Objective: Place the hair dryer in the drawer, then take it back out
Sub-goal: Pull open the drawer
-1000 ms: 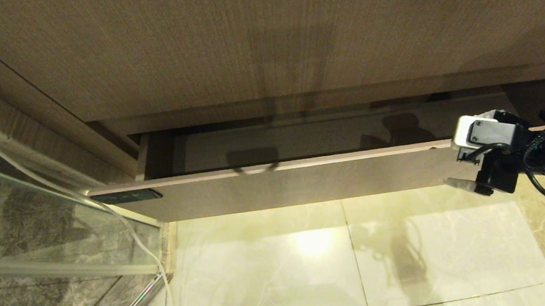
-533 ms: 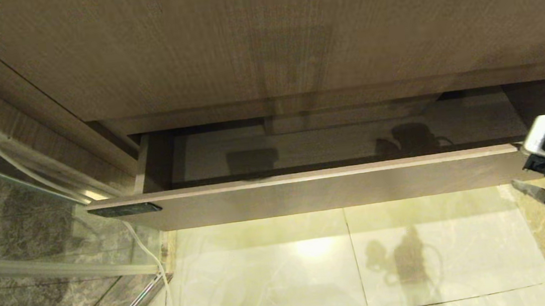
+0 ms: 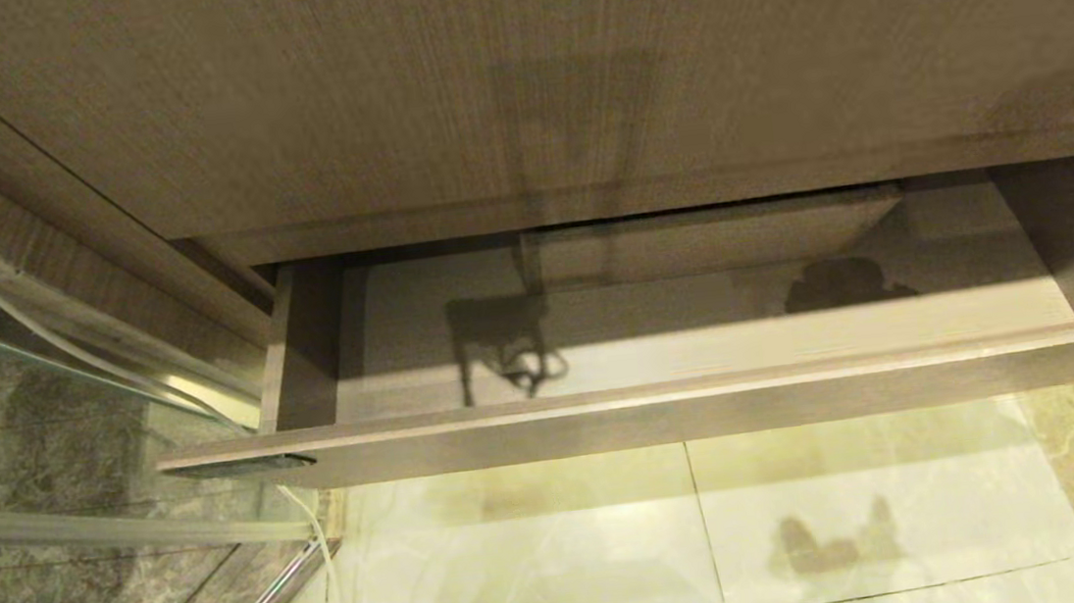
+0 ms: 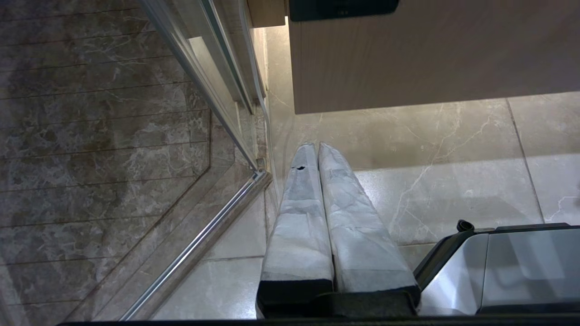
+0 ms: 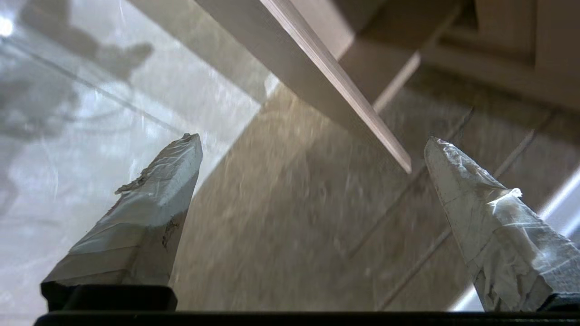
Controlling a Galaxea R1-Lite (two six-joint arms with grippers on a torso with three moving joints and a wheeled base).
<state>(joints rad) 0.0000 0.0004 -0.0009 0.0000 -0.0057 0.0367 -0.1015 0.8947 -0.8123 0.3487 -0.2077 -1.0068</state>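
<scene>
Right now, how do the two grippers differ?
The left gripper is shut, its fingers pressed together; the right gripper is open, fingers spread wide. The left points at the floor beside the glass door; the right sits by the drawer end. Both have white-wrapped fingers and hold nothing.

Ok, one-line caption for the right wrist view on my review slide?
Right pincer wide open and empty above the floor tiles, just off the corner of the pulled-out drawer.
</scene>
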